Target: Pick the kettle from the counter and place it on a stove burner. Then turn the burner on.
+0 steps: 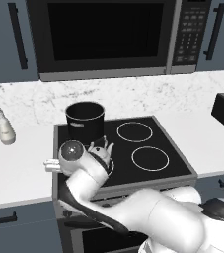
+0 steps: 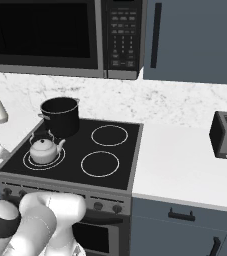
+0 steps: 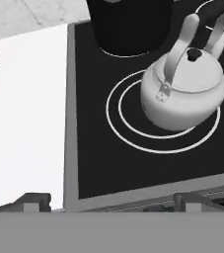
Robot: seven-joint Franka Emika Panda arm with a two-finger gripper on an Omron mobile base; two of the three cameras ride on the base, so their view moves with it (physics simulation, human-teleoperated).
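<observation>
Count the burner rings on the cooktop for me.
4. Front left is the double ring under the kettle; front right and back right are bare; the back-left ring is mostly hidden under the black pot.

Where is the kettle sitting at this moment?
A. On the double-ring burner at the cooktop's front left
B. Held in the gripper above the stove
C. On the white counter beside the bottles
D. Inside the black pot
A. The kettle stands on the double-ring stove burner at the front left of the cooktop, just in front of the black pot, with nothing gripping it.
</observation>
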